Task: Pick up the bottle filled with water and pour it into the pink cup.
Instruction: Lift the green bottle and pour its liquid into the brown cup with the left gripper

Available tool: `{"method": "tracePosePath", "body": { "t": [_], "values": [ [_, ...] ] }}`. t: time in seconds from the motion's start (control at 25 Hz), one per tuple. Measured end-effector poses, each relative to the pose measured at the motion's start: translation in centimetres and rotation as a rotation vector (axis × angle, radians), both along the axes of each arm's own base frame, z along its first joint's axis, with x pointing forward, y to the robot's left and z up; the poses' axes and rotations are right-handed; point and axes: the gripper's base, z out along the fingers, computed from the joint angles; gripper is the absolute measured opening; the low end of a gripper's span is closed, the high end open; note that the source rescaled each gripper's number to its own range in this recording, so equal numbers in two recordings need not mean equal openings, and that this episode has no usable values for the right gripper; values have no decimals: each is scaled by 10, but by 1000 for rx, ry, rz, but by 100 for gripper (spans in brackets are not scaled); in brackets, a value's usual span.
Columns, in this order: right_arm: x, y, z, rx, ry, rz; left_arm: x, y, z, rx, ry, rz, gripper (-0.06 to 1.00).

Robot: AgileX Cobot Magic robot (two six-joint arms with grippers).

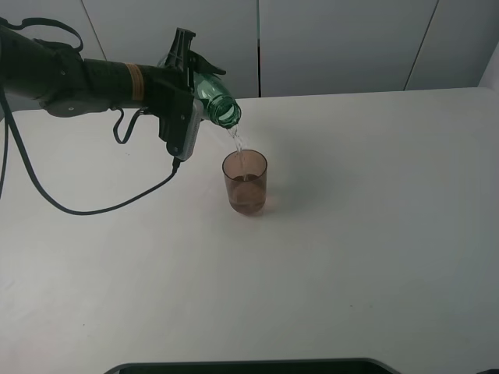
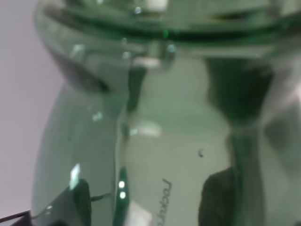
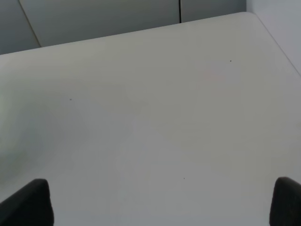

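Pouring step, exterior high view. The left end effector (image 1: 193, 72) is pinched on the bottle (image 1: 216, 104) and holds it in the air, tipped well past level, mouth down and pointing toward 4 o'clock. The mouth hangs just above and at about 11 o'clock of the cup (image 1: 245, 182), not touching it. A thin stream of water (image 1: 235, 140) falls from the mouth into the cup, which stands upright on the desk (image 1: 374, 234) near mid-frame and holds a shallow pool of liquid at its base. The left arm reaches in from 9 o'clock, its cable (image 1: 78, 206) drooping onto the desk.

Left wrist view: the bottle (image 2: 164, 141) fills the frame at close range, so the fingers themselves cannot be made out here.

Right wrist view: the right end effector (image 3: 155, 207) is spread wide and holds nothing – only bare desk lies between its tips, and it is not seen in the high view.

Judgement: the pick-up is done and the pour is under way, the cup being far from full. The next move likely calls for a slow increase of tilt with the mouth kept over the rim – a drift toward 11 o'clock would put the stream on the desk.
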Motion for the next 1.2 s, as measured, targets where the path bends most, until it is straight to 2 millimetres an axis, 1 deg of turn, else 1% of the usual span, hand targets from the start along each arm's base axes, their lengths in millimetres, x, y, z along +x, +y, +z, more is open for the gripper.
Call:
{"method": "tracePosePath", "body": {
  "t": [0.88, 1.08, 1.2],
  "values": [
    [0, 0, 0, 0, 0, 0, 0, 0, 0, -9, 6, 0, 0],
    [0, 0, 0, 0, 0, 0, -1, -2, 3, -76, 49, 6, 0],
    [0, 0, 0, 0, 0, 0, -1, -4, 8, -179, 106, 34, 0]
  ]
}}
